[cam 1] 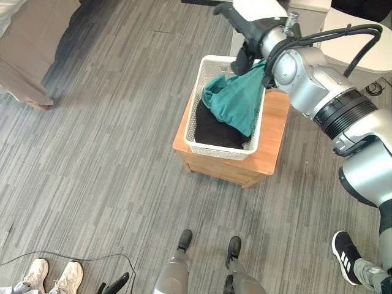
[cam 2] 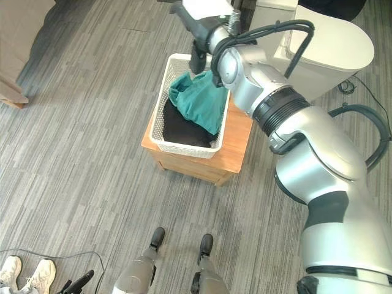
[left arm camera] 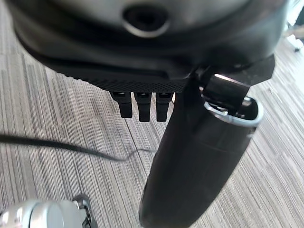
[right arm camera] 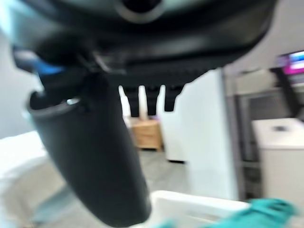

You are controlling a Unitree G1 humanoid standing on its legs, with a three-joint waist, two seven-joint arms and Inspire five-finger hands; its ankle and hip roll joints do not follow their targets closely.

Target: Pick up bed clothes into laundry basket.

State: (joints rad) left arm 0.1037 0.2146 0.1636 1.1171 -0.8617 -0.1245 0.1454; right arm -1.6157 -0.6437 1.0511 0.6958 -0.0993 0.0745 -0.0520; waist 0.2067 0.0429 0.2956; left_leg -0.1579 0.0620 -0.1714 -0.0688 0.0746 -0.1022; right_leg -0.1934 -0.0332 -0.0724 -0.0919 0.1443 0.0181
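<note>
On the grey plank floor (cam 1: 110, 159), at the upper left corner of the head views, stands a bed (cam 1: 37, 49) draped in beige bedding. A small wooden counter (cam 1: 272, 138) sits well apart from it, near the centre, and carries a white laundry basket (cam 1: 220, 150) with perforated walls. Inside the basket lies a black garment (cam 1: 214, 130), and over it a teal garment (cam 1: 236, 104) that spills across the basket's right rim. The right robot hand (cam 1: 242, 61) hangs over the far end of the basket, just above the teal garment; in its wrist view its fingers (right arm camera: 147, 102) are straight and apart from the thumb, gripping nothing. The left robot hand (left arm camera: 142, 95) shows above the floor, its fingers likewise straight and empty. A person's white shoes (cam 1: 52, 275) stand at the lower left.
</note>
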